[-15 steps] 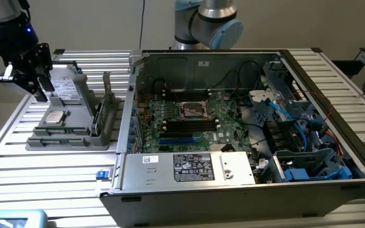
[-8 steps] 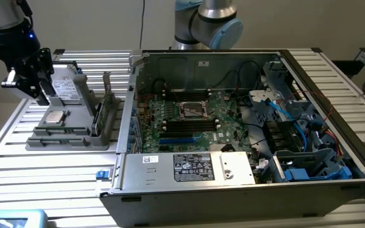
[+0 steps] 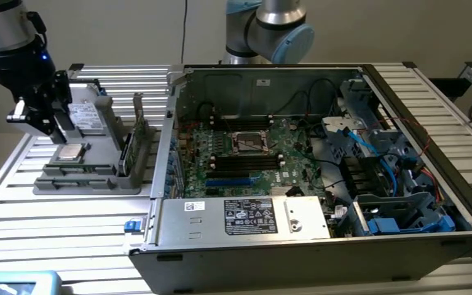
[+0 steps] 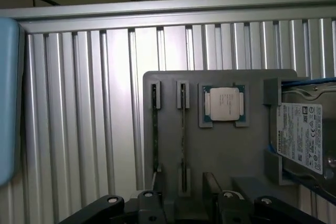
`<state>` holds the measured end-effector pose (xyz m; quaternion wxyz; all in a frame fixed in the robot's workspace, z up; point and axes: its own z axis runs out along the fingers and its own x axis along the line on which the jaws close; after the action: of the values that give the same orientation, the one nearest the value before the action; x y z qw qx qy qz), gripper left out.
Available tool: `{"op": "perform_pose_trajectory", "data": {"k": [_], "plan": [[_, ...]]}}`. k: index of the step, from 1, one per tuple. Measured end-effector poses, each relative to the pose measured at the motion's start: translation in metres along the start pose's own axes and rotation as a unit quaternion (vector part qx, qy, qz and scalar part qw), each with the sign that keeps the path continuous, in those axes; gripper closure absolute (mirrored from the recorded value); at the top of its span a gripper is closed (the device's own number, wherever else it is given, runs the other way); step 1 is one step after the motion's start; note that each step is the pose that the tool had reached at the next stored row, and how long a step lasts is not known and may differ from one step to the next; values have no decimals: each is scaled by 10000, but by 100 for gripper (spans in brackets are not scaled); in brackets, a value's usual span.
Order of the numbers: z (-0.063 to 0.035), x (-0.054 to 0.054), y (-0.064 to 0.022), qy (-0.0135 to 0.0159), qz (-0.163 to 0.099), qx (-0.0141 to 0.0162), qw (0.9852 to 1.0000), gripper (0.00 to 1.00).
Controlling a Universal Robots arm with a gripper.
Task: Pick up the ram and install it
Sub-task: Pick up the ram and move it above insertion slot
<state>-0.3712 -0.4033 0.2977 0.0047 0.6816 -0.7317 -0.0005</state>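
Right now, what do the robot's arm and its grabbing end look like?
The arm is round silver-grey tubing with pale blue caps at the joints. Its wrist is a silver cylinder ending in a black block with a small blue light. The jaws are black, angular links with round silver bolt heads.

Robotics lab; slatted aluminium bench [image 3: 56,221], open computer case [image 3: 302,261], robot arm [image 3: 273,31]

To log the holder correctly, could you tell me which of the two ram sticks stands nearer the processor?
The ram stick in the slot beside the processor; the other stick stands one slot farther, at the edge of the holder.
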Motion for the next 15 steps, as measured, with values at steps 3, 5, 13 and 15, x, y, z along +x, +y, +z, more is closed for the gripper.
{"op": "perform_pose_trajectory", "data": {"k": [3,5,13,15], "plan": [[29,36,-3,21,-7,2,10000,58],[41,58,-5,47,-13,5,10000,58],[161,94,-9,63,-26,8,10000,58],[198,124,-10,63,-26,8,10000,58]]}}
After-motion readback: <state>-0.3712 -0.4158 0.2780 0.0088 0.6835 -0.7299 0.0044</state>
